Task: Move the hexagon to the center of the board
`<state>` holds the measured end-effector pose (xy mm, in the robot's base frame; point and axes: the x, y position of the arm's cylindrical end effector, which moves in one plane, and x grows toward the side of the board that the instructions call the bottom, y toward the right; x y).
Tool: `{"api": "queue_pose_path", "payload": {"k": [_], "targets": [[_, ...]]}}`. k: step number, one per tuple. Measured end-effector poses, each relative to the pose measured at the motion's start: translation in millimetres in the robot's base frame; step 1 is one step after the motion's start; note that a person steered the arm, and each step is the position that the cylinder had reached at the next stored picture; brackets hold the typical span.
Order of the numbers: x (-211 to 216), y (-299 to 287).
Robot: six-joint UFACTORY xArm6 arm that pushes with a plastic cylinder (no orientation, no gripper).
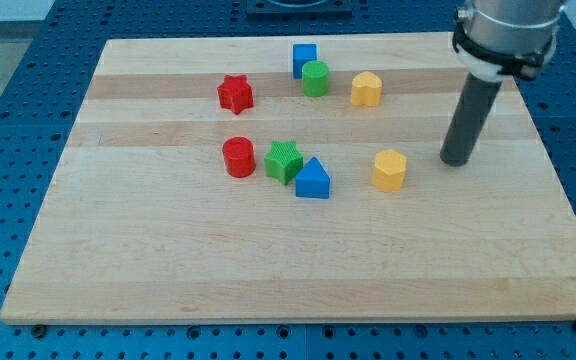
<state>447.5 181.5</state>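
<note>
A yellow hexagon block (389, 169) lies on the wooden board (168, 270), right of the middle. My tip (455, 160) rests on the board just to the view's right of the hexagon, a short gap apart. A second yellow block (366, 88), rounded on one side, sits farther up the view. The dark rod rises from the tip toward the view's top right.
A red cylinder (238, 157), a green star (284, 161) and a blue triangle (313, 179) cluster left of the hexagon. A red star (235, 94), a blue cube (304, 58) and a green cylinder (315, 78) sit near the top.
</note>
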Motion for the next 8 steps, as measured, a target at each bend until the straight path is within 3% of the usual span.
{"api": "queue_pose_path", "payload": {"k": [2, 4, 8], "targets": [[26.1, -34.1], [26.1, -75.8], [-12.4, -134.0]]}}
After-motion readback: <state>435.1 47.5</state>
